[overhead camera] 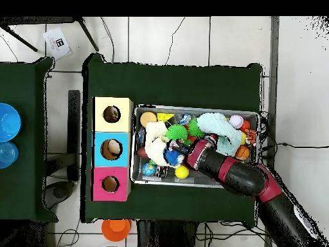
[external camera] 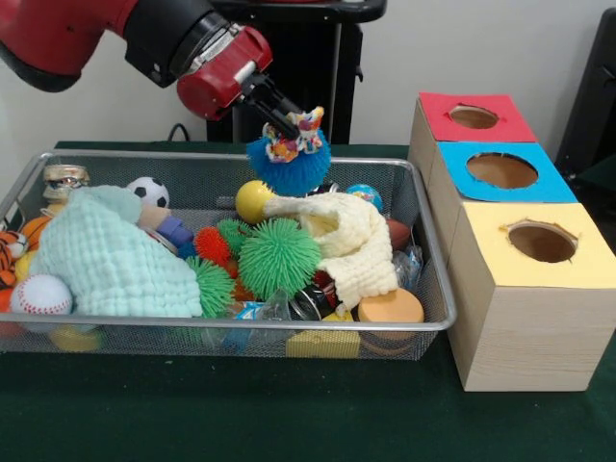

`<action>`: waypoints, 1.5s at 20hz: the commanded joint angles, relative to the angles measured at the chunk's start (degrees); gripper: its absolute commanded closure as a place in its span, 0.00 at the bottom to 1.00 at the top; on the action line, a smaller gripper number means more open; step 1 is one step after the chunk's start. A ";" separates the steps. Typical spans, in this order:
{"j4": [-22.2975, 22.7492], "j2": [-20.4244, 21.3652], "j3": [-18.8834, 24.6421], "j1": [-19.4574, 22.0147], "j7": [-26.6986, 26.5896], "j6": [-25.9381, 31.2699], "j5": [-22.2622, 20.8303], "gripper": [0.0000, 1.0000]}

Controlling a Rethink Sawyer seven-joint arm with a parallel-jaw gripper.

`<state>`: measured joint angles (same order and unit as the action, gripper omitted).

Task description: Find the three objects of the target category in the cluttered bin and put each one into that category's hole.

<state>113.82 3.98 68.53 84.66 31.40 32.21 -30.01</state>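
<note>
Jaws (external camera: 289, 127): pinching a spiky blue ball (external camera: 288, 164), held up over the bin (external camera: 428, 252).
Ball: hangs right under the jaws, above the yellow cloth (external camera: 351, 241).
Hole (external camera: 501, 170): blue-topped, middle box, beside the bin.

You saw an arm (external camera: 144, 38) built of thick rounded segments, glossy red shells alternating with black joints. Its wrist (external camera: 219, 77) was a red cylinder behind a black collar with a pale ring. The gripper (external camera: 289, 123) was slim, dark and narrow. From overhead the arm (overhead camera: 247, 180) showed the same red and black bands.
</note>
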 commanded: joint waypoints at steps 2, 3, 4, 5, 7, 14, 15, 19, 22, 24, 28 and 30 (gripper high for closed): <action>-3.12 -4.13 6.13 -1.01 -2.04 -10.50 -5.44 1.00; -3.64 -4.60 6.10 -0.89 -2.17 -11.30 -6.10 1.00; -3.90 -5.73 6.66 -0.37 -2.64 -12.47 -6.70 1.00; -4.35 -5.49 6.68 -0.41 -1.91 -14.34 -7.74 1.00; -5.56 -2.19 5.00 -1.63 2.17 -19.57 -10.39 1.00; -5.88 -1.39 1.08 -1.34 -4.50 -9.49 -10.59 1.00; -6.20 -0.57 0.60 -1.70 -2.33 -11.42 -11.21 1.00; -4.33 -2.72 0.37 -0.66 -10.39 8.28 -2.41 1.00; -4.79 -1.27 -1.13 -1.76 -10.38 13.32 -1.28 1.00; -5.43 -2.38 0.02 -1.16 -8.26 7.28 -4.26 1.00; -6.12 -6.37 3.29 0.77 -4.65 -3.14 -9.11 1.00; -6.38 -6.46 2.64 0.67 -7.00 1.91 -7.84 1.00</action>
<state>113.99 1.21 72.55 84.74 31.40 35.73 -35.94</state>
